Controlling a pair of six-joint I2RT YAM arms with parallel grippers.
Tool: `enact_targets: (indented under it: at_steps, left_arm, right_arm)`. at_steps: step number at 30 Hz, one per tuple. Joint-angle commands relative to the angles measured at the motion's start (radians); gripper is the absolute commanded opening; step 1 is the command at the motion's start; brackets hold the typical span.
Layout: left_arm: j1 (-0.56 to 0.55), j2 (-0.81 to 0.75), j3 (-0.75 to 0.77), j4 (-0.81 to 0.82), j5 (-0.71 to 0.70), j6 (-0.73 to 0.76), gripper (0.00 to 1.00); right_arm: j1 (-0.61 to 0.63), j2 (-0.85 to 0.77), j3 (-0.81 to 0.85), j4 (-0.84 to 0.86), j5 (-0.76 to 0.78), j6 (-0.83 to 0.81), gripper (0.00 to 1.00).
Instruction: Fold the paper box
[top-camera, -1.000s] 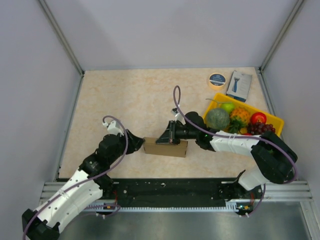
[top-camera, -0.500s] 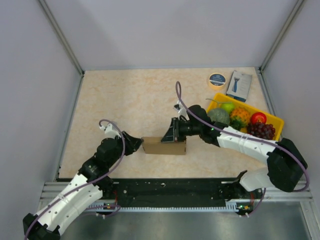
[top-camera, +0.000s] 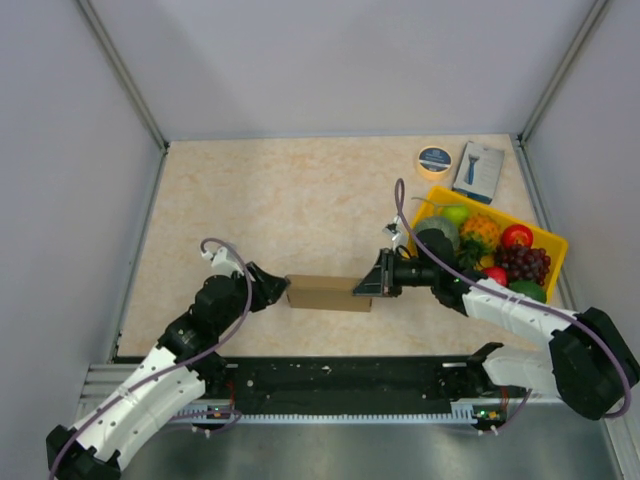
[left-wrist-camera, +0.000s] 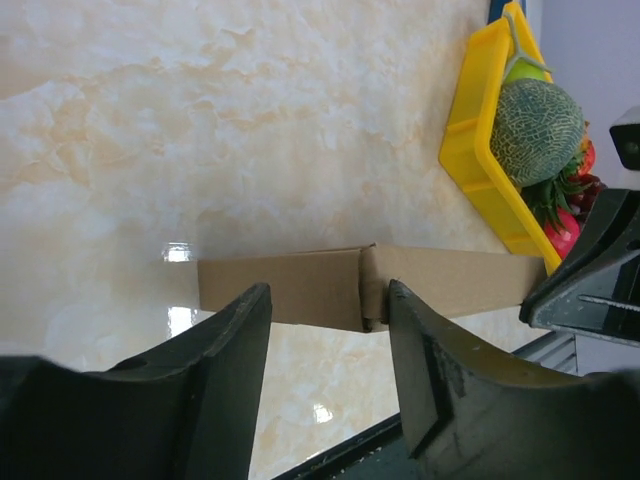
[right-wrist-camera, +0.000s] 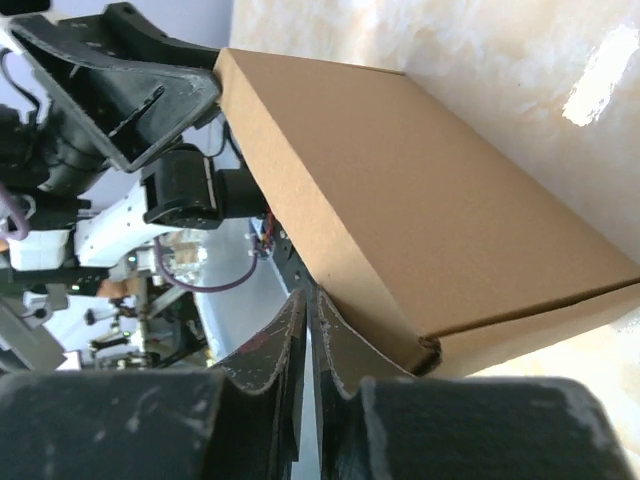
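Note:
The paper box (top-camera: 328, 293) is a closed brown carton standing upright on the table near the front edge. My left gripper (top-camera: 277, 290) is open at its left end; in the left wrist view the box (left-wrist-camera: 290, 288) lies just past the open fingertips of the gripper (left-wrist-camera: 330, 300), not clamped. My right gripper (top-camera: 362, 288) is at the box's right end. In the right wrist view that gripper (right-wrist-camera: 308, 300) is shut with nothing between its fingers, and one finger rests against the box's (right-wrist-camera: 420, 190) side edge.
A yellow tray (top-camera: 553, 243) of fruit stands right of the box, and shows in the left wrist view (left-wrist-camera: 468, 150) with a melon (left-wrist-camera: 538, 130). A tape roll (top-camera: 434, 159) and a blue-and-white retail box (top-camera: 478, 171) lie at the back right.
My right gripper has drawn back to the right, from over the box's middle to its right end. The left gripper has stayed at the left end.

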Motion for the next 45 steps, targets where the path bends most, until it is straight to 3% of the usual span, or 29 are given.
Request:
enact_targets:
  at_steps: [1,4,7,16,22,37,45]
  left_arm:
    - [0.005,-0.008,0.049,-0.106,0.02,0.066,0.6]
    - [0.015,0.013,0.174,-0.181,0.035,0.107,0.73]
    - [0.047,0.045,0.253,-0.224,0.087,0.12,0.77]
    - [0.255,0.064,0.122,0.012,0.4,0.038,0.72]
    - [0.285,0.157,0.12,0.122,0.419,0.086,0.74]
    - [0.341,0.335,0.141,0.227,0.443,0.074,0.78]
    - [0.343,0.339,0.068,0.262,0.436,0.063,0.72]
  right_arm:
    - [-0.059,0.001,-0.137,0.152,-0.025,0.011,0.06]
    - [-0.058,0.002,-0.112,0.1,-0.029,-0.032,0.05]
    - [-0.058,-0.002,-0.077,0.054,-0.025,-0.061,0.05]
    - [-0.058,0.01,-0.046,0.047,-0.037,-0.072,0.05]
    - [-0.059,0.027,-0.039,0.043,-0.034,-0.078,0.03]
    - [-0.059,0.028,-0.055,0.049,-0.034,-0.085,0.0]
    - [-0.059,0.022,-0.062,0.049,-0.032,-0.082,0.0]
